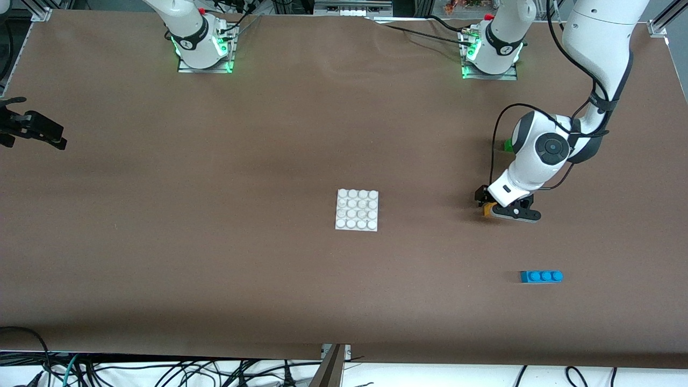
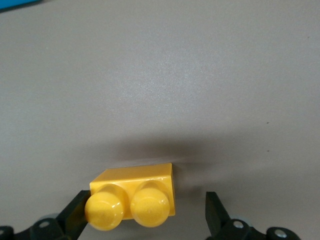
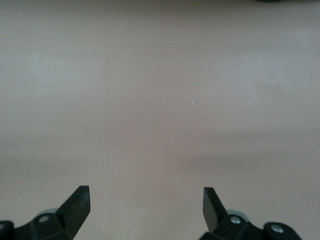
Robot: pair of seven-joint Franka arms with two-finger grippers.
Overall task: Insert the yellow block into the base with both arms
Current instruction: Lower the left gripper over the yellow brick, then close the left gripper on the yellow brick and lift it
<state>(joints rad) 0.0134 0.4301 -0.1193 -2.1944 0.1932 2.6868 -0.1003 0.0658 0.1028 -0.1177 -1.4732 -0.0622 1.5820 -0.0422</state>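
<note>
Left gripper [image 2: 145, 210] – jaws wide around the yellow block [image 2: 136, 196], lower frame; right gripper [image 3: 146, 205] waits, jaws wide.

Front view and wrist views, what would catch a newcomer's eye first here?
First, the left claw, down at the table toward the left arm's end, open around the yellow block. Next, the white base lying alone mid-table. The right claw waits open over bare table at the right arm's end.

Both arms [image 1: 537, 156] are glossy white with black joint bands and round black caps. Thin black cables loop along them, green lights glow at each base [image 1: 204, 54], and each black tool [image 2: 145, 220] has wedge-shaped fingers.
</note>
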